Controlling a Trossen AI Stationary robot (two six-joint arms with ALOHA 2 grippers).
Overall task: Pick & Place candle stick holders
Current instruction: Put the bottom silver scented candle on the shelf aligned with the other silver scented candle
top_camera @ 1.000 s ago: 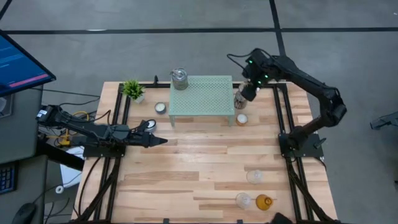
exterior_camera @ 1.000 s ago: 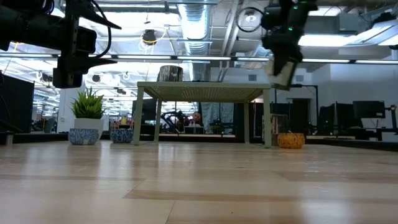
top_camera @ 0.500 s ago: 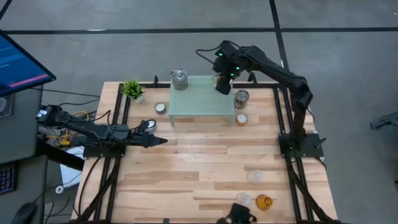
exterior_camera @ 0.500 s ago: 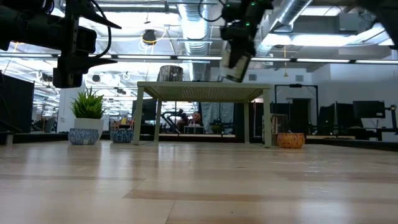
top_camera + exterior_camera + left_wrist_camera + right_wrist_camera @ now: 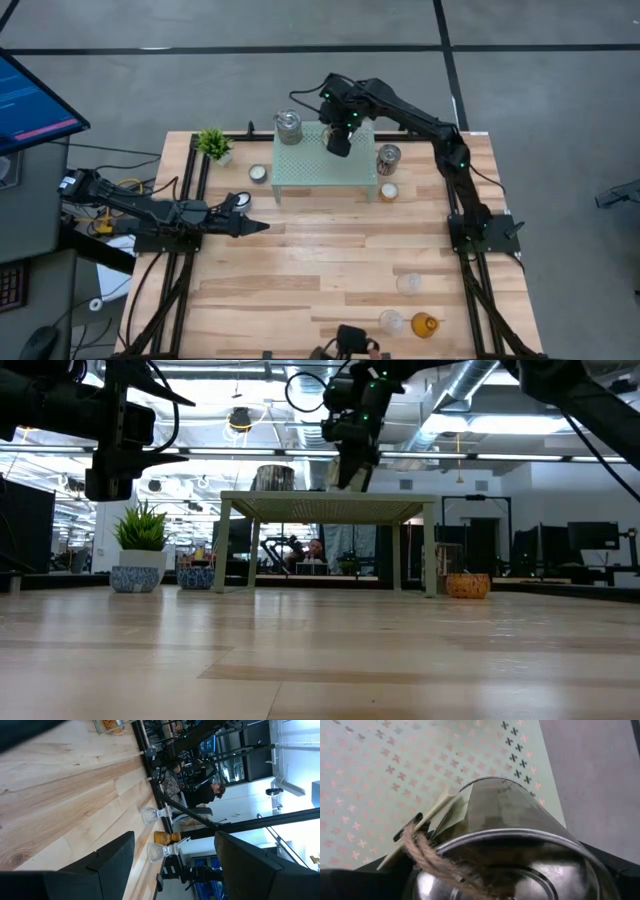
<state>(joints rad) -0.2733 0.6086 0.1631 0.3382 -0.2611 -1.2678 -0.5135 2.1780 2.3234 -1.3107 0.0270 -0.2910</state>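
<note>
Now the right gripper point(image 5: 338, 138) hovers upper-centre over the stand point(image 5: 312, 168), clamped round a jar point(image 5: 510, 840), ready to set it down.

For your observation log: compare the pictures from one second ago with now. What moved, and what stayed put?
The right gripper, shut on a silvery jar, carried it from beside the mesh stand to above the stand's top. The left gripper, the jar on the stand and the jar beside the stand stayed put.
</note>
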